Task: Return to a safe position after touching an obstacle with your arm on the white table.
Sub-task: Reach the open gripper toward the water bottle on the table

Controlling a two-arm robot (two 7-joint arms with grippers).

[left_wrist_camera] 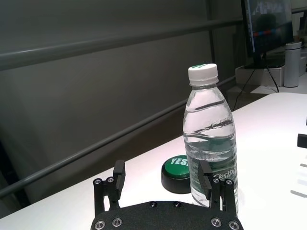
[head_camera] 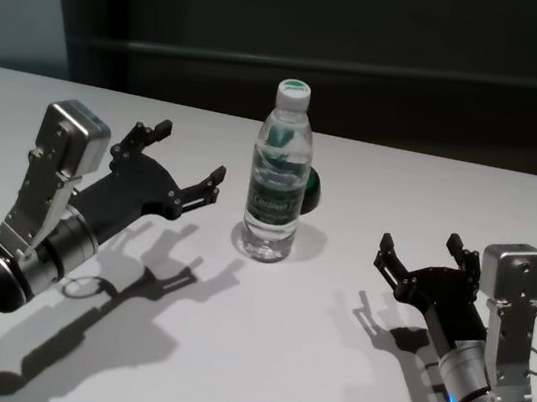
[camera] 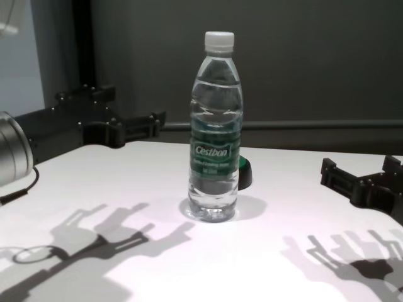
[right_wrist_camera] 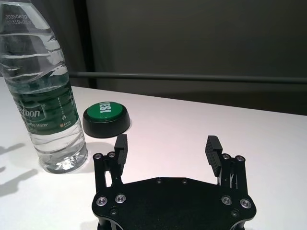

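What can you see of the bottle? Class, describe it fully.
The bottle is tall, clear, ribbed plastic with a white screw cap, closed, and a green "Cestbon" label around its middle. It looks nearly full of water. It stands upright on the white table, alone; neither tool touches it. A low green button sits just behind it. The left tool is open beside it.

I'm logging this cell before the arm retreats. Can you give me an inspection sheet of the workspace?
Surface: white table, arm shadows on it.
Job's things: bottle upright, capped, partly filled.
Clutter: green button behind the bottle.
Grippers: left tool open, beside the bottle, apart; right tool open, farther off.
Cables: thin loop at the left wrist.
Surroundings: dark wall with rail; monitor in the left wrist view.
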